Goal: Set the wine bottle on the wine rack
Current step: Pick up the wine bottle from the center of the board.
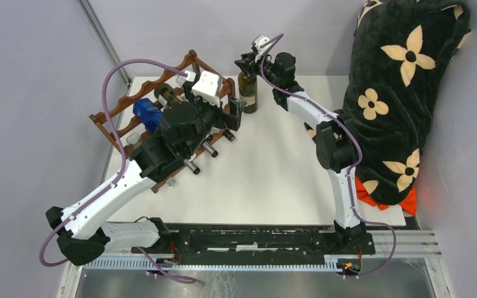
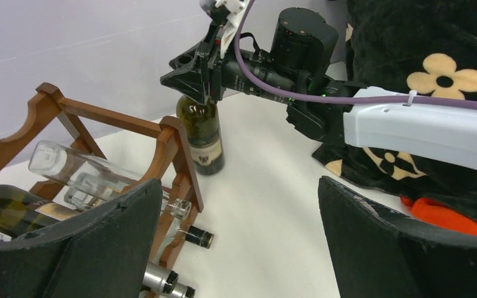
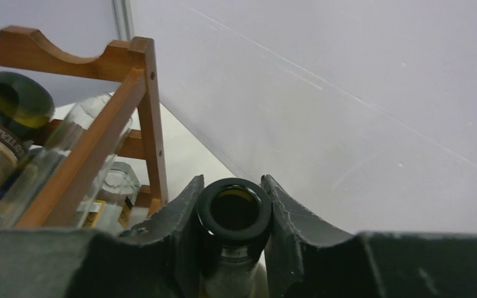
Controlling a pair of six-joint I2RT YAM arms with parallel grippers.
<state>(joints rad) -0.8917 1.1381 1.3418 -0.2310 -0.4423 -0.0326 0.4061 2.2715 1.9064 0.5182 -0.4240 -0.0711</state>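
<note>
a white bench (image 1: 273, 180) seen from above, with two robot arms bolted at its 6 o'clock edge. a dark reddish-brown wooden wine rack (image 2: 109, 117) with scalloped rails stands at about 10 o'clock on the bench, turned at an angle. several bottles lie in it on their sides, among them a clear glass bottle (image 2: 77, 167) and a dark green bottle (image 2: 9, 211) with a pale label, their necks pointing toward 5 o'clock. a blue object (image 1: 147, 113) also sits in the rack; what it is cannot be told

the wine bottle (image 1: 247, 93), dark green glass with a label, stands upright on the bench near the 12 o'clock edge. it is just beside the rack's 3 o'clock end, not touching it and not on the rack

the right arm reaches from 5 o'clock up to this bottle. the right fingers (image 3: 286, 217) are closed on the top of the bottle's neck at its open mouth. one black pad presses against each side of the lip, gripping from the side

the left arm stretches from 7 o'clock across the rack. the left fingers (image 2: 99, 242) are spread wide and hold nothing. they hover above the bottle necks at the rack's front and point toward the wine bottle and the right arm

a black blanket (image 1: 404, 93) with cream flowers is heaped at the 3 o'clock side of the bench, with orange fabric (image 1: 372, 189) showing beneath it
</note>
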